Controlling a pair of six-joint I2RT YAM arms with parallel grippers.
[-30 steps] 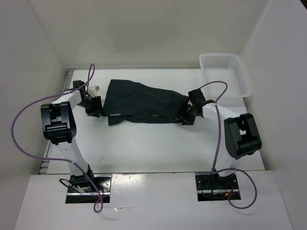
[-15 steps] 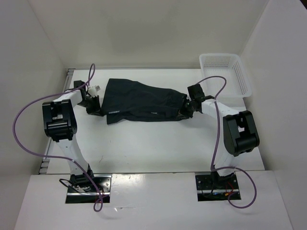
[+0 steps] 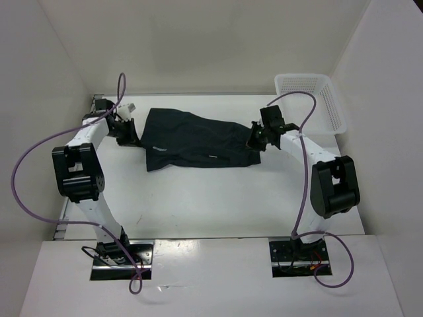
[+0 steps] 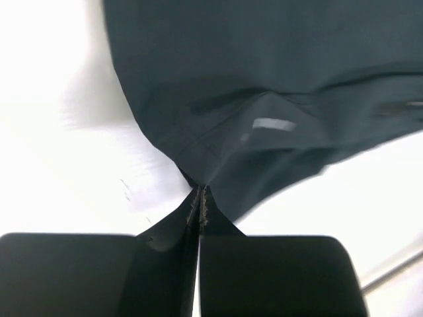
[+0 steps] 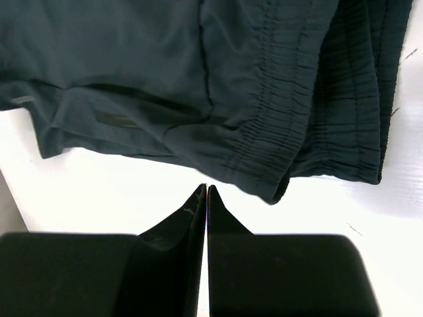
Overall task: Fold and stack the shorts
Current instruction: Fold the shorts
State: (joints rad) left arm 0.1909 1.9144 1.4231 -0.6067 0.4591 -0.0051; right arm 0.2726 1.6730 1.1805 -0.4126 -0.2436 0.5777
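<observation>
Currently two tools flank one pair of shorts (image 3: 195, 140): left tool (image 4: 199, 193) pinches them, right tool (image 5: 206, 189) clenched beside.

Very dark navy is showing across the shorts (image 3: 195, 139), gathered ribbing running along the waistband (image 5: 277, 99), small pale label (image 4: 273, 123) standing out; basket (image 3: 327, 99) showing white mesh; cables (image 3: 13, 178) showing purple.

The shorts (image 3: 198, 140) lie on the table (image 3: 198, 198), basket (image 3: 330, 105) apparently apart, far right.
</observation>
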